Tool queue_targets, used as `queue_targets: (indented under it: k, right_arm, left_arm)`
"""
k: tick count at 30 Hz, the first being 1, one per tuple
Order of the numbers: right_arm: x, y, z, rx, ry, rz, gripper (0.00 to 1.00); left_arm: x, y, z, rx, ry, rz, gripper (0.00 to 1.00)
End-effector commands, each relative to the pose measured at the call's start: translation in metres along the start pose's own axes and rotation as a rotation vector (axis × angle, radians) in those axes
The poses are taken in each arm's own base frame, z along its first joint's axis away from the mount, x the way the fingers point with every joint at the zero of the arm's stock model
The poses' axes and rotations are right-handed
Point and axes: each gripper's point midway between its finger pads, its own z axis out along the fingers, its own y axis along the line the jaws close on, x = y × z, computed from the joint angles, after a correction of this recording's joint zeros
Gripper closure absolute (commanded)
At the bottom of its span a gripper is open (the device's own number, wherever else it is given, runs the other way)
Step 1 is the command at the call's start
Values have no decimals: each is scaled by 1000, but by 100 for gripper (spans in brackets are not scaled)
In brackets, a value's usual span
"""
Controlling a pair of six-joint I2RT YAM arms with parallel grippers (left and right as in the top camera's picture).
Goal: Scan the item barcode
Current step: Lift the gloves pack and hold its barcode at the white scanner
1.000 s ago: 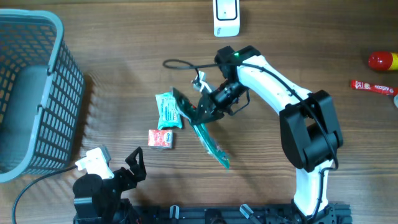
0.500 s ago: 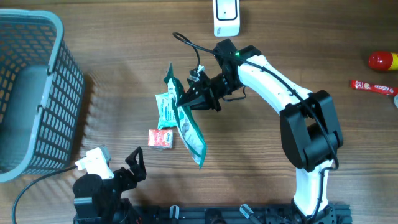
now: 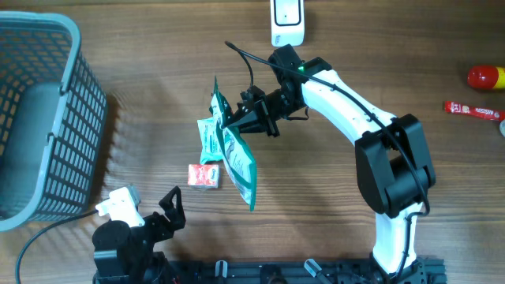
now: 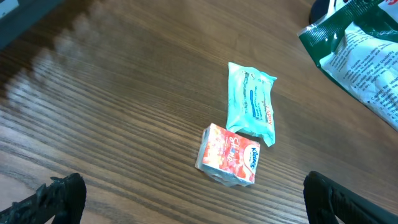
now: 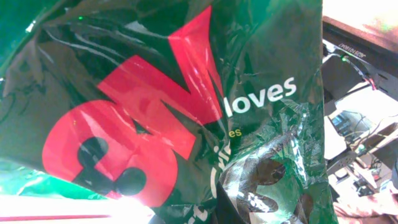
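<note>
Right claw [image 3: 236,121] tight, left claw [image 3: 145,211] wide

You are looking at a brown wood-grain surface [image 3: 158,47] that is carrying six things. A grey mesh basket [image 3: 39,118] is sitting at its left edge. Near the middle, a teal packet [image 3: 207,142] is lying flat, and a small red box [image 3: 203,176] is resting just beside the packet's near end. A white scanner [image 3: 287,22] is standing at the far edge. At the right edge, a red bottle [image 3: 485,76] is lying near a thin red stick pack [image 3: 472,110], both well apart from the middle group.
</note>
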Motion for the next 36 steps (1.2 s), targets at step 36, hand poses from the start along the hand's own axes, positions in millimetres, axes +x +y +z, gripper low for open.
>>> queue_targets:
  k: [36]
  right_arm:
    - [-33, -23, -35, 651, -355, -1018, 95]
  left_arm:
    - [0, -3, -1, 17, -3, -3, 0]
